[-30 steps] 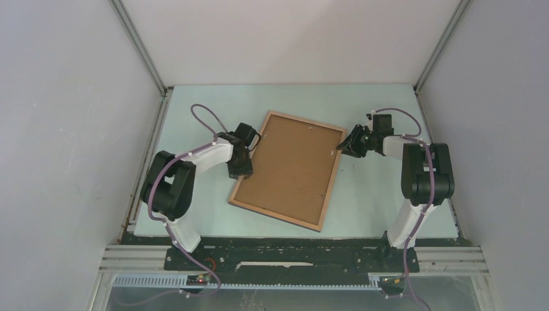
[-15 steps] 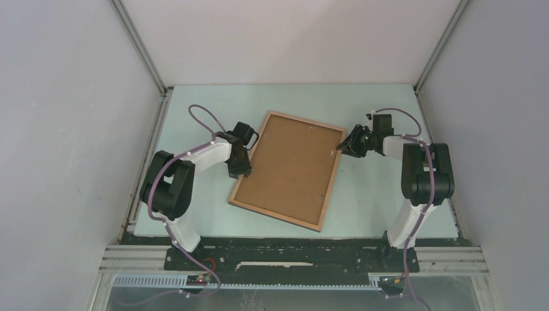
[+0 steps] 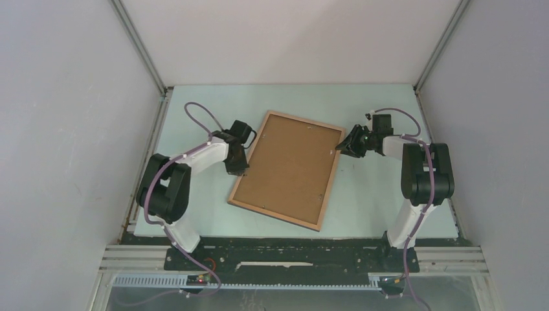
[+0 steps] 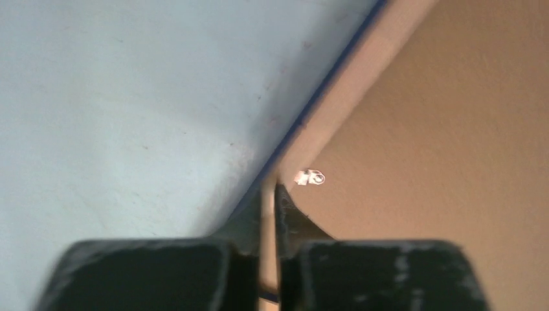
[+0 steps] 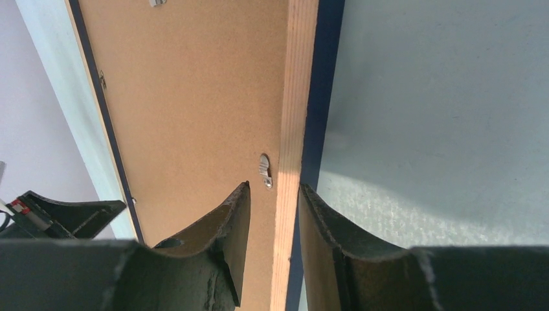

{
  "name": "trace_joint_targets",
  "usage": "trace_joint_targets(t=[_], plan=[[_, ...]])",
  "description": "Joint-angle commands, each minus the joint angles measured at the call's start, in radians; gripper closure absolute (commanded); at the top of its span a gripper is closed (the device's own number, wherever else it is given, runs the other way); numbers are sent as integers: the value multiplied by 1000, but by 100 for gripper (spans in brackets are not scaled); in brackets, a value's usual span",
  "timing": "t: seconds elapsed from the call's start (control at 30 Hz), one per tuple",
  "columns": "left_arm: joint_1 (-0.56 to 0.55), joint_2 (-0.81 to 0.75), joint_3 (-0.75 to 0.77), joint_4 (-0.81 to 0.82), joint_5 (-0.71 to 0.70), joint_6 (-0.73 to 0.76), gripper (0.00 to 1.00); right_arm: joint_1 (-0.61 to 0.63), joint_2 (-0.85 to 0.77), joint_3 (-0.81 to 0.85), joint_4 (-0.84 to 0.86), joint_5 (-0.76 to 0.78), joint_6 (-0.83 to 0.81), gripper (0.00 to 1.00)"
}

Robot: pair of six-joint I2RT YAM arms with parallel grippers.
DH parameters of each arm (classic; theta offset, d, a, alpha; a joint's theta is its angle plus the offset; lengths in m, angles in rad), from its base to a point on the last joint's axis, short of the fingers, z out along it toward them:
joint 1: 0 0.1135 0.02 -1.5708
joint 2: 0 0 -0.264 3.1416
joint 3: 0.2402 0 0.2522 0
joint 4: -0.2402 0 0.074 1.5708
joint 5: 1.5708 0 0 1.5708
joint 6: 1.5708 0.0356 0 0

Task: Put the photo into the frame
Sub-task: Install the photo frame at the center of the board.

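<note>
The frame (image 3: 275,215) lies tilted on the table, wood-brown face up, with the plain brown backing board (image 3: 291,167) filling it. The photo is hidden. My left gripper (image 3: 238,170) is shut empty at the frame's left rail; in the left wrist view the thin rail (image 4: 349,84) runs up to the closed jaws (image 4: 270,201). My right gripper (image 3: 341,148) straddles the right rail (image 5: 294,97). Its jaws (image 5: 274,186) are open: the outer finger touches the navy edge, and the inner finger stands off over the backing board.
The pale table (image 3: 375,194) is boxed in by grey walls on three sides. Small metal retaining tabs (image 5: 265,170) sit on the backing board by the rails, one near the left jaws (image 4: 309,177).
My left wrist has shifted slightly back and to the left along the frame's left rail. The frame and the right gripper have stayed in place.
</note>
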Motion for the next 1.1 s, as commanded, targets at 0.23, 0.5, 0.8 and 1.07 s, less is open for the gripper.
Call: trace_joint_targets(t=[0.23,0.5,0.8,1.07], plan=[[25,-110,-13,22,13,-13,95,5,-30,-1,30,-23,6,59],[26,-40,60,34,45,23,64,8,-42,-1,23,-18,-4,55],[29,114,194,19,35,68,47,10,-38,-1,28,-24,-2,54],[73,166,173,19,57,30,68,28,-58,-1,14,5,-16,46]])
